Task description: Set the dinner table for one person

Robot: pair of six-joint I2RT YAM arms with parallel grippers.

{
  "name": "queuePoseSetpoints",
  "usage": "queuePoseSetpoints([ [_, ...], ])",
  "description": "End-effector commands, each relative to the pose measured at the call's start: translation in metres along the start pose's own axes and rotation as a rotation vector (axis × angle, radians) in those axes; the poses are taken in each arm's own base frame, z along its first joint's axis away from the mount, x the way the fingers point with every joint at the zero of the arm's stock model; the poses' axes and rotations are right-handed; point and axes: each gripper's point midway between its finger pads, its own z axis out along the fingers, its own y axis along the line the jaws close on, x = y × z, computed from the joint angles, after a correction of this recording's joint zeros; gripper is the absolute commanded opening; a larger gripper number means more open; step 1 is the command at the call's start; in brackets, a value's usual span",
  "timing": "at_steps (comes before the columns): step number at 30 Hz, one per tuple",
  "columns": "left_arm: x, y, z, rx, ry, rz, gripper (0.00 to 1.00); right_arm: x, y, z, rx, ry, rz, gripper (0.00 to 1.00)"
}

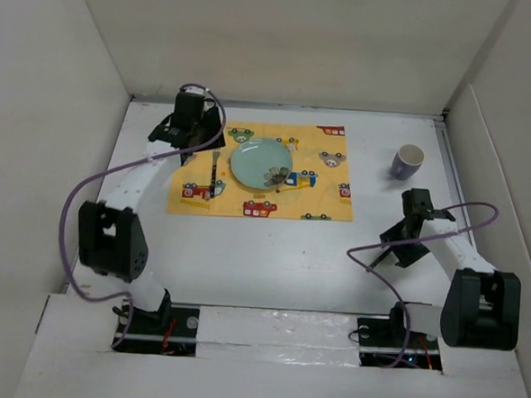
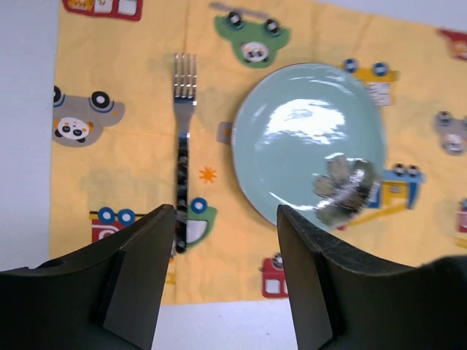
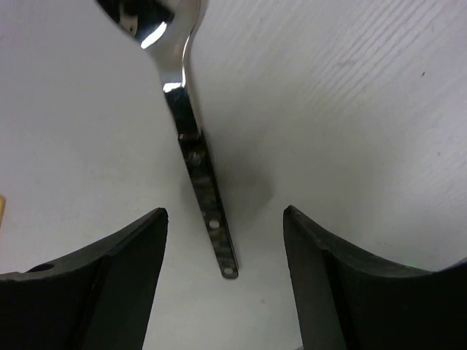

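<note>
1. Where white panels wall it in, the large plain white dinner table (image 1: 271,253) carries a yellow car-print cloth placemat (image 1: 329,198).
2. A round pale-green plate (image 1: 254,162) sits on the placemat.
3. A steel fork (image 2: 182,146) lies just left of the plate, with the left gripper (image 2: 226,219) spread apart over its handle end.
4. A steel spoon (image 3: 197,153) lies on the bare table, and the right gripper (image 3: 225,213) stands apart, astride its handle.

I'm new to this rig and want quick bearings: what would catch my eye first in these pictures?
The bright yellow car-print placemat stands out on the white dinner table. A pale green plate sits on it, with a fork lying to the left of the plate. A blue cup stands off the mat to the right, and the right gripper hangs open over a spoon lying on the bare tabletop.
</note>
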Motion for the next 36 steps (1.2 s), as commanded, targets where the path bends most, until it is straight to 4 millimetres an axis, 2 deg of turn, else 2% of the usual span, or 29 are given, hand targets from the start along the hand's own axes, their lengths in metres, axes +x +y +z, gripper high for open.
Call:
queuePoseSetpoints([
  [1,-0.021,-0.026,-0.053,0.173,-0.121,-0.061,0.54,-0.028,0.004,0.014,0.049,-0.063,0.026,0.62],
  [3,-0.015,-0.034,-0.068,0.244,-0.125,-0.061,0.53,-0.029,0.008,0.024,0.046,-0.047,-0.024,0.53],
  [5,-0.004,-0.036,-0.073,0.273,-0.1,-0.064,0.53,-0.023,0.008,0.035,0.081,0.001,-0.038,0.38],
  [7,0.005,-0.038,-0.075,0.296,-0.08,-0.06,0.53,-0.023,0.007,0.038,0.104,0.003,-0.066,0.26],
  [9,0.014,-0.035,-0.076,0.295,-0.071,-0.058,0.52,-0.026,0.01,0.036,0.096,0.0,-0.084,0.19],
  [10,0.017,-0.034,-0.076,0.294,-0.065,-0.055,0.52,-0.025,0.013,0.034,0.088,-0.004,-0.094,0.08],
  [12,0.026,-0.032,-0.077,0.294,-0.041,-0.047,0.51,-0.032,0.023,0.022,0.043,-0.031,-0.119,0.0],
  [14,0.034,-0.032,-0.081,0.311,-0.028,-0.04,0.5,-0.035,0.042,0.001,-0.02,-0.079,-0.211,0.0],
  [15,0.037,-0.03,-0.084,0.309,-0.028,-0.037,0.5,-0.045,0.058,-0.024,-0.081,-0.132,-0.235,0.0],
  [17,0.047,-0.026,-0.091,0.311,-0.025,-0.035,0.49,-0.037,0.085,-0.053,-0.178,-0.164,-0.37,0.0],
  [18,0.051,-0.024,-0.094,0.309,-0.025,-0.034,0.49,-0.039,0.108,-0.075,-0.274,-0.188,-0.411,0.0],
  [20,0.061,-0.019,-0.103,0.309,-0.029,-0.037,0.47,-0.016,0.136,-0.095,-0.401,-0.153,-0.549,0.0],
  [22,0.067,-0.017,-0.109,0.314,-0.029,-0.053,0.45,0.0,0.165,-0.106,-0.5,-0.097,-0.641,0.0],
  [23,0.07,-0.017,-0.116,0.328,-0.034,-0.056,0.44,0.008,0.174,-0.107,-0.516,-0.09,-0.699,0.0],
  [24,0.075,-0.019,-0.121,0.351,-0.028,-0.065,0.39,0.02,0.197,-0.109,-0.579,-0.05,-0.771,0.0],
  [28,0.081,-0.024,-0.128,0.393,-0.02,-0.06,0.36,0.028,0.235,-0.102,-0.574,-0.034,-0.86,0.0],
  [29,0.079,-0.021,-0.13,0.376,-0.031,-0.058,0.36,0.024,0.254,-0.095,-0.568,-0.034,-0.879,0.0],
  [31,0.08,-0.015,-0.133,0.347,-0.028,-0.055,0.36,0.039,0.271,-0.09,-0.579,-0.001,-0.932,0.0],
  [32,0.076,-0.01,-0.136,0.319,-0.048,-0.056,0.36,0.038,0.286,-0.08,-0.575,0.003,-0.95,0.0],
  [35,0.077,-0.003,-0.145,0.286,-0.053,-0.057,0.36,0.051,0.306,-0.071,-0.592,0.033,-1.004,0.0],
  [36,0.079,-0.001,-0.146,0.275,-0.048,-0.056,0.36,0.053,0.316,-0.062,-0.587,0.044,-1.006,0.0],
])
